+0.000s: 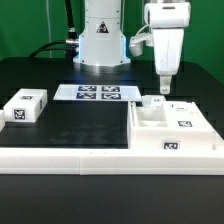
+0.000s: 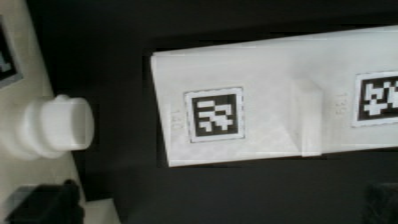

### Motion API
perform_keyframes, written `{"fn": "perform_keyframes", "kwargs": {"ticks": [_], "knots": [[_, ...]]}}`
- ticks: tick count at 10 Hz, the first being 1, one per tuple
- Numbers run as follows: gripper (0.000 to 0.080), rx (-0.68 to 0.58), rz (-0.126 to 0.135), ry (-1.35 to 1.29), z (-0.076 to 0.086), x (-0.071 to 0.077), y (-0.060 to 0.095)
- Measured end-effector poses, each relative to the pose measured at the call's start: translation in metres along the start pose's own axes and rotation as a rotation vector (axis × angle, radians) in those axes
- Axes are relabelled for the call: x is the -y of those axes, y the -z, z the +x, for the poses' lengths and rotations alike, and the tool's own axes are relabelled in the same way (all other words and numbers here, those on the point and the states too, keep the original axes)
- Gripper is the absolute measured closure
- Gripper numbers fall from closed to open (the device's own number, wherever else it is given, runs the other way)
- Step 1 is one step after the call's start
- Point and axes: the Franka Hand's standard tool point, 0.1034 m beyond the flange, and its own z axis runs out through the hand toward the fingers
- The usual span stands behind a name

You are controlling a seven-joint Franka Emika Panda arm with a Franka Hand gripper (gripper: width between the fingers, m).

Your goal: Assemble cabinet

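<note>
Hovering with the gripper point(image 1: 164, 88) pointed straight down, nothing visibly held; fingers wide open. In front of the hand, toward the fixed camera: the cabinet point(image 1: 176, 126), open-topped and tagged, sitting against the long white rail point(image 1: 80, 156). Close under the fingertips, a small tagged block point(image 1: 25, 106). Likely trouble from here: dropping onto a rim instead of straddling a wall, shoving the cabinet askew, or clipping the round white knob point(image 2: 54, 125).
</note>
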Motion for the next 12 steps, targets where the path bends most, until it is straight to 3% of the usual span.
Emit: {"fn": "perform_keyframes", "kwargs": {"ticks": [3,7,11,12], "knots": [[0.0002,-0.011,0.000,0.000,0.001,0.006,-0.008],[0.0002,-0.017,0.027,-0.013,-0.005,0.016,-0.026],[0.0002,-0.018,0.039,-0.028,-0.014,0.017,-0.035],[0.0040,-0.018,0.039,-0.029,-0.014,0.017,-0.036]]}}
